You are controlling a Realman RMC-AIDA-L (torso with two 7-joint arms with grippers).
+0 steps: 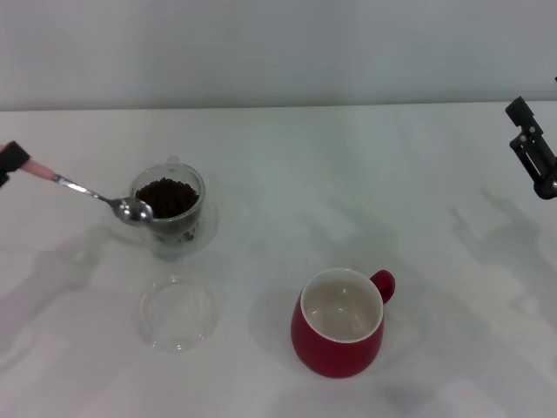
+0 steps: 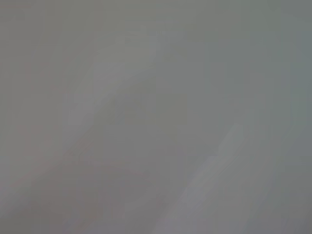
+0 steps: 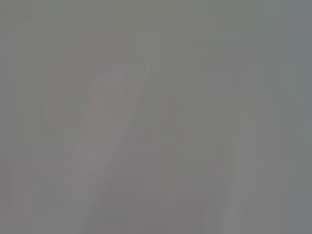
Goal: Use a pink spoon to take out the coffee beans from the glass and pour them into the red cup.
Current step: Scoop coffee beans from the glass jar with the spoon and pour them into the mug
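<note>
Nearest the robot, the red cup is sitting upright with its white inside showing no beans, handle pointing to the far right. To its left, a flat clear lid is lying on the white table. Further back on the left, the glass is standing upright, holding a heap of coffee beans. The pink spoon is angling down from the left edge, its metal bowl sitting at the glass's left rim, looking bare of beans. The left gripper is pinching the pink handle end at the frame edge, closed on it, barely in view. The right gripper is parked far right, well apart from everything; it is part open. Both wrist views are showing nothing usable.

Step in hand, by my reading: the scoop is just getting going. Next move is calling for dipping the bowl into the heap, lifting level, then carrying across to the red cup and tipping
</note>
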